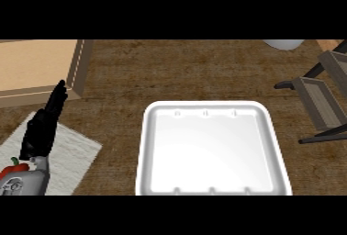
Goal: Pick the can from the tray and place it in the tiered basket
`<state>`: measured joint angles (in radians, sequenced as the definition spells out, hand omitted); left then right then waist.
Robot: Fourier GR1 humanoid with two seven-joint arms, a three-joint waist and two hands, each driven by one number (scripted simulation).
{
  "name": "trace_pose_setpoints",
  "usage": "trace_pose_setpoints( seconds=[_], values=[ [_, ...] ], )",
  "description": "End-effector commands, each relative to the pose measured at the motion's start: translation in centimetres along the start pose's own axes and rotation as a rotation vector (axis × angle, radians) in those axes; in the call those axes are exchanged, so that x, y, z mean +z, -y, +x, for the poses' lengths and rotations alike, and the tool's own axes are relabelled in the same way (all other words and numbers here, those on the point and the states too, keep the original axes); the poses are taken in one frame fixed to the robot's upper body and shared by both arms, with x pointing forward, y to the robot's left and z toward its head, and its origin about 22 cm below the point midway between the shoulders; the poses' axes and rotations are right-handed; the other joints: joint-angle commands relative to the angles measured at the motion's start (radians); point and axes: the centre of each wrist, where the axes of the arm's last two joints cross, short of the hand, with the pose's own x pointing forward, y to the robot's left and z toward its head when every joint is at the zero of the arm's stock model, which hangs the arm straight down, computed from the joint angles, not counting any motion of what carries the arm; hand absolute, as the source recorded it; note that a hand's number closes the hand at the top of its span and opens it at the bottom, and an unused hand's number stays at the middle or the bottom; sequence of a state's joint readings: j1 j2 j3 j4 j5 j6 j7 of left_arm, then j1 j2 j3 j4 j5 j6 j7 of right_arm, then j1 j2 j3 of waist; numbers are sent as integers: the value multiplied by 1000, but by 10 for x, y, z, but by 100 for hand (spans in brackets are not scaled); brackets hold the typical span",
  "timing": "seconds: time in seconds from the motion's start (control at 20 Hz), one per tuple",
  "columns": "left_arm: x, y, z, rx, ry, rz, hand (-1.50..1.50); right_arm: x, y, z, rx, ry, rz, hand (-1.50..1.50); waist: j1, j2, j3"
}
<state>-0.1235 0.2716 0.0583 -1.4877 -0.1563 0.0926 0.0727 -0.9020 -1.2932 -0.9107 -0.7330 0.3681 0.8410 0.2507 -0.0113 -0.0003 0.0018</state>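
Observation:
A white tray (212, 149) lies in the middle of the brown counter, and nothing shows inside it. No can is visible anywhere. The tiered basket (325, 94), dark-framed with grey-brown trays, stands at the right edge, partly cut off. My left hand (42, 128) rests at the left side with its black fingers straight and pointing up, holding nothing. My right hand is out of view.
A light wooden box (41, 69) occupies the back left corner. A white cloth (68, 158) lies under my left forearm, with a red pepper (12, 168) at its left edge. A white round object (283, 43) peeks in at the top right.

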Motion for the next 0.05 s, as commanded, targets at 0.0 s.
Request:
trace_pose_setpoints(
  seconds=[0.0],
  values=[
    [-2, -9, 12, -11, -3, 10, 0, 24, 28, -35, -72, 46, 11, -150, -8, -2, 2]
  ],
)
